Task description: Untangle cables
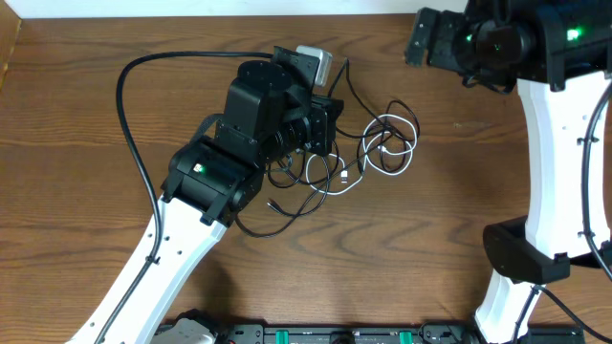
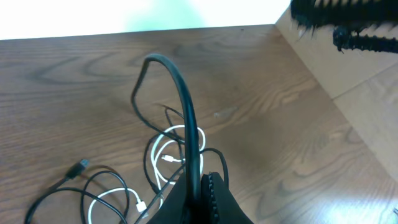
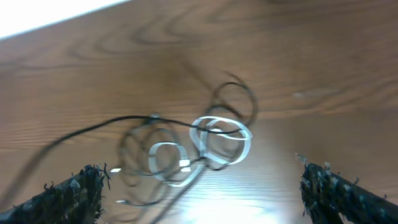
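The cables lie in a tangle at the table's middle. A white cable (image 1: 389,143) is coiled in loops, and thin black cables (image 1: 296,183) loop round it. My left gripper (image 1: 328,122) stands over the tangle's left part. In the left wrist view it (image 2: 200,186) is shut on a black cable (image 2: 186,106), which arches up from the jaws above the white cable (image 2: 163,149) and a black plug end (image 2: 78,167). My right gripper (image 1: 422,38) is raised at the back right. In its own blurred view it (image 3: 208,193) is open and empty above the white loops (image 3: 222,135).
The left arm's thick black cable (image 1: 129,115) arcs over the table's left half. The right arm's white base (image 1: 535,248) stands at the right. The table's back edge (image 1: 191,17) meets a light wall. A black strip (image 1: 335,334) runs along the front edge.
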`<state>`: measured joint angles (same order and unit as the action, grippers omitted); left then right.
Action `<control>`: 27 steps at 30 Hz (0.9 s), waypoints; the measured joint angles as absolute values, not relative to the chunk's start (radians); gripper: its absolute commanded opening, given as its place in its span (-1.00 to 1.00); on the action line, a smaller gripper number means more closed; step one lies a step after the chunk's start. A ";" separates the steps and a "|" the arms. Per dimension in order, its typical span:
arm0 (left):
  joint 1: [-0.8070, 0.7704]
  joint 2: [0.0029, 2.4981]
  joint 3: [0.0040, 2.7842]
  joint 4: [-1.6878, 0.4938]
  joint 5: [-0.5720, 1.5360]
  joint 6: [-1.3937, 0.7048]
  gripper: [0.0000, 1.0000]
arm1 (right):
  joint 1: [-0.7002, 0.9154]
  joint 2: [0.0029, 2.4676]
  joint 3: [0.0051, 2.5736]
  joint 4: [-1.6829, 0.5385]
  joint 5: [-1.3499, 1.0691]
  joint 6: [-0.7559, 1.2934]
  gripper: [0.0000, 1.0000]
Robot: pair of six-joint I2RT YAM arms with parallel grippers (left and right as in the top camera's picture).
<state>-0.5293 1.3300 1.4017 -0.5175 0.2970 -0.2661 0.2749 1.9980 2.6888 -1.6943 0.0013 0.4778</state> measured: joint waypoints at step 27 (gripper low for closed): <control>-0.529 1.156 1.446 -0.600 0.273 -0.292 -0.85 | 0.228 1.998 1.846 -1.273 -0.162 0.207 0.69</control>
